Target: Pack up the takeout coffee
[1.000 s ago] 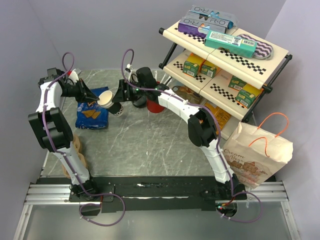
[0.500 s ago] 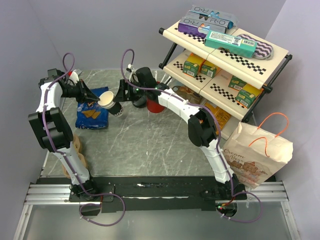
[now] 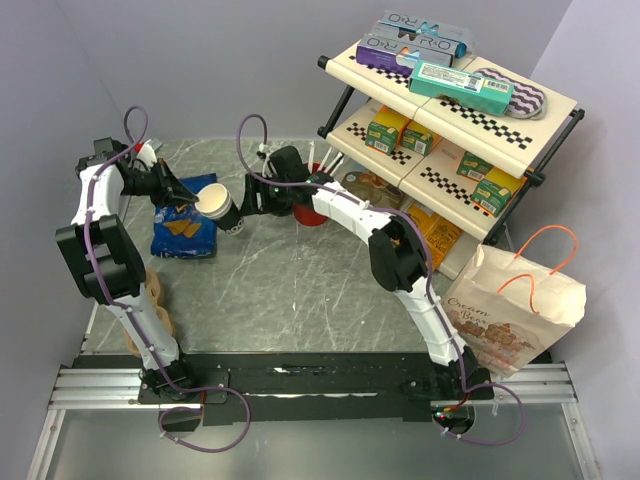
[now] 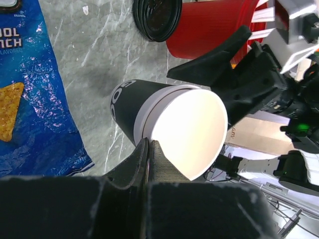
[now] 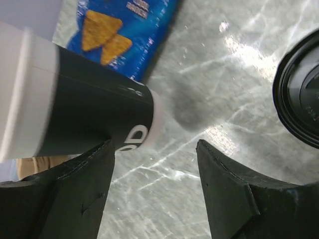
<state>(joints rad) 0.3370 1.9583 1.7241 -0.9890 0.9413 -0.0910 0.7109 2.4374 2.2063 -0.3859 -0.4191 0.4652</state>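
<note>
The takeout coffee cup (image 3: 215, 203) hangs tilted above the table, dark sleeve outside and cream inside (image 4: 187, 132), with no lid on it. My left gripper (image 4: 148, 144) is shut on its rim, one finger inside and one outside. My right gripper (image 5: 153, 149) stands open just right of the cup's base (image 5: 89, 117), and the base lies past its left fingertip (image 5: 102, 152). The round black lid (image 4: 157, 19) lies on the table beside the red cup (image 4: 214, 30); the lid's edge (image 5: 301, 102) also shows in the right wrist view.
A blue chip bag (image 3: 183, 228) lies flat under the left arm. The red cup with white straws (image 3: 312, 208) stands behind the right wrist. A three-tier shelf (image 3: 450, 110) of boxes fills the right back. A paper bag (image 3: 520, 300) stands at the right.
My right wrist has turned and come closer to the cup's base. The cup has shifted slightly right in the left gripper's hold.
</note>
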